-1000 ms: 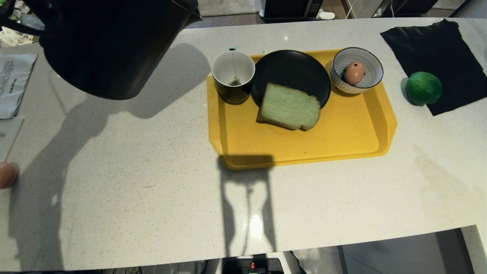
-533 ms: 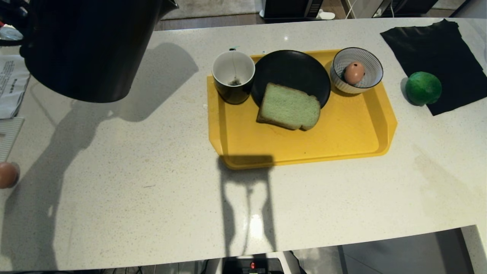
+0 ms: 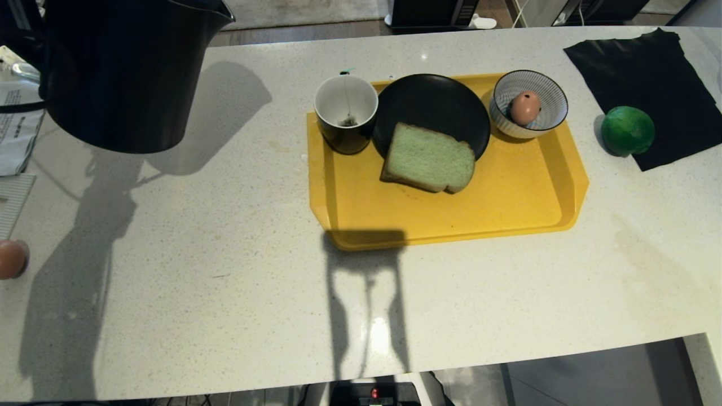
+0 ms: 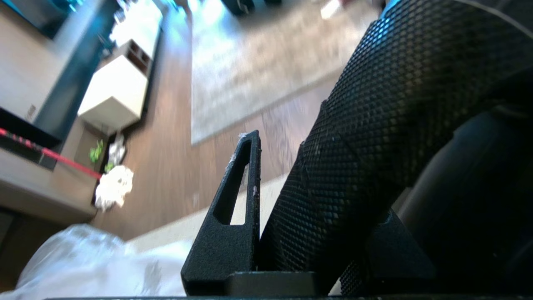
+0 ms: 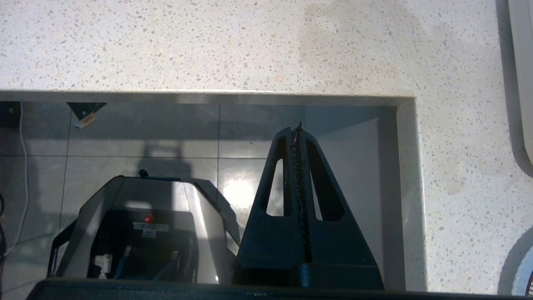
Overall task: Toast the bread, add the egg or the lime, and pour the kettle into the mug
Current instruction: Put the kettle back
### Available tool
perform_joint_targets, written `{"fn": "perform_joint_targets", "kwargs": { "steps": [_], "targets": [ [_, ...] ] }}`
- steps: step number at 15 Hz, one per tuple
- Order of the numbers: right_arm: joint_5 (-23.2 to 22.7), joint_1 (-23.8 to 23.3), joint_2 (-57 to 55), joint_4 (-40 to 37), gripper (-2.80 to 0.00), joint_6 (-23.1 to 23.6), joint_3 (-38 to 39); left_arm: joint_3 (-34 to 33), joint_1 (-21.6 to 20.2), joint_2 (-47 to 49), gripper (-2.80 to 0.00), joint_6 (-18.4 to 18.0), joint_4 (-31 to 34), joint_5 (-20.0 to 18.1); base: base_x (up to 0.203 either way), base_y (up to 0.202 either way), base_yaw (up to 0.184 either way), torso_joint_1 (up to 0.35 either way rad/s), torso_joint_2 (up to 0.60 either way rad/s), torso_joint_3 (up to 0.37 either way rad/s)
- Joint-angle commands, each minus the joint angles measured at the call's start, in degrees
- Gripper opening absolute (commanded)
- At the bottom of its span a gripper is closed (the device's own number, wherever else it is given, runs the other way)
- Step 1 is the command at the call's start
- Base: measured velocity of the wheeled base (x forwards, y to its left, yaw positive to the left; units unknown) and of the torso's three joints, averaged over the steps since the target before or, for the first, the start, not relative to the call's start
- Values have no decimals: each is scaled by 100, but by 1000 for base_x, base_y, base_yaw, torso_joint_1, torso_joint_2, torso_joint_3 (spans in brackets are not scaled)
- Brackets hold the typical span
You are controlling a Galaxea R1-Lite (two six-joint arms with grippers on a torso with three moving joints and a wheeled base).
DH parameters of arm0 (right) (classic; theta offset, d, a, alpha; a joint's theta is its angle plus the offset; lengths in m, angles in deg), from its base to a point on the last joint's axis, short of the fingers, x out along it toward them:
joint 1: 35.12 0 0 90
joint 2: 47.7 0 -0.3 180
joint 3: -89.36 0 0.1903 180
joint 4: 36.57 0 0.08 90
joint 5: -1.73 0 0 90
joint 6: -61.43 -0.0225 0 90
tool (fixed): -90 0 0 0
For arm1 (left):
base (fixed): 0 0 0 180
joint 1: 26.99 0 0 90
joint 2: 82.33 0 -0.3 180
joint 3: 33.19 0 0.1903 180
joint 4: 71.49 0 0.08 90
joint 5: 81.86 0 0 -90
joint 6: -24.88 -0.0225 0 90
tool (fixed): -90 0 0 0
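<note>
The black kettle (image 3: 124, 73) hangs above the counter's far left corner, well left of the mug (image 3: 346, 113). My left gripper (image 4: 316, 179) is shut on the kettle's textured handle (image 4: 366, 146); one finger (image 4: 245, 175) shows and the other is hidden behind the handle. The mug, with a tea-bag string inside, stands on the yellow tray (image 3: 507, 197). The bread (image 3: 428, 158) rests half on a black plate (image 3: 431, 96). An egg (image 3: 525, 107) lies in the striped bowl (image 3: 550, 96). The lime (image 3: 627, 131) sits right of the tray. My right gripper (image 5: 297, 133) is shut and empty, parked above the counter's near edge.
A black cloth (image 3: 648, 62) lies at the back right under the lime's edge. A second egg (image 3: 10, 258) and papers (image 3: 17, 124) sit at the counter's left edge. The robot's base (image 5: 137, 233) stands on the tiled floor below.
The kettle has swung to the left, away from the mug, and tipped back towards upright. Everything on the tray and the right arm have stayed still.
</note>
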Motion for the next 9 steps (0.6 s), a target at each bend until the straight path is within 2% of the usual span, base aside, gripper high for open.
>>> {"fn": "perform_joint_targets", "kwargs": {
  "steps": [1,2,4,9],
  "targets": [
    [-1,2,-9,1,-280,5,9,-36,-37,617,-280,80,-1152,11,0,0,0,0,0,0],
    [-1,2,0,1,-280,4,1,-2,-38,885,-280,117,-1825,26,0,0,0,0,0,0],
    [-1,2,-7,1,-280,5,2,40,-43,1216,-280,208,-2752,69,0,0,0,0,0,0],
    [-1,2,-9,1,-280,4,9,38,-56,1710,-280,523,-3935,109,0,0,0,0,0,0]
  ]
}}
